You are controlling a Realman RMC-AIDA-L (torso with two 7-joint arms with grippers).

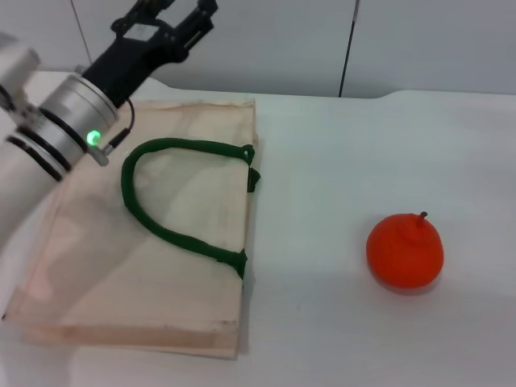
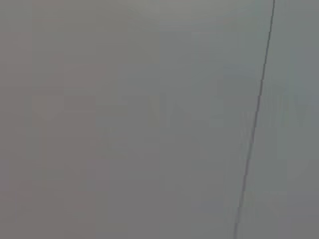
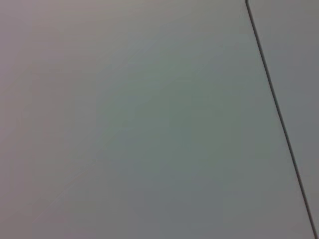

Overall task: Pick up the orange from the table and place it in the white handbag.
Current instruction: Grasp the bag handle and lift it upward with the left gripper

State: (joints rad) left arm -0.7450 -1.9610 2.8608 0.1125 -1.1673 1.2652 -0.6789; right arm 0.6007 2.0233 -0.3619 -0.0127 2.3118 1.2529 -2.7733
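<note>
1. The white handbag [image 1: 153,242] lay flat on the bench [image 1: 347,145] and serves here as the landmark for every position given.
2. The bag's dark green rope handle [image 1: 173,197] rested in a loop on its upper face, with both ends fixed at small green tabs on the bag's right-hand edge.
3. The orange [image 1: 405,251] sat on the bench well to the right of the handbag, apart from it, with bare bench between the two (its small brown stem pointed upward).
4. Nothing touched the orange.
5. The left claw [image 1: 181,20] was raised above the far left corner of the handbag, at the end of the left arm, which reached in across the bag's left side.
6. A green indicator light [image 1: 93,137] was lit on the left wrist, above the bag's left part.
7. The left claw stood wide open: its dark fingers ran up to the edge of the head view, and it held nothing that could be seen.
8. The right claw did not appear in any view.
9. Both wrist views showed only a plain grey surface crossed by one thin dark line [image 2: 256,114]; neither the handbag nor the orange appeared in them.
</note>
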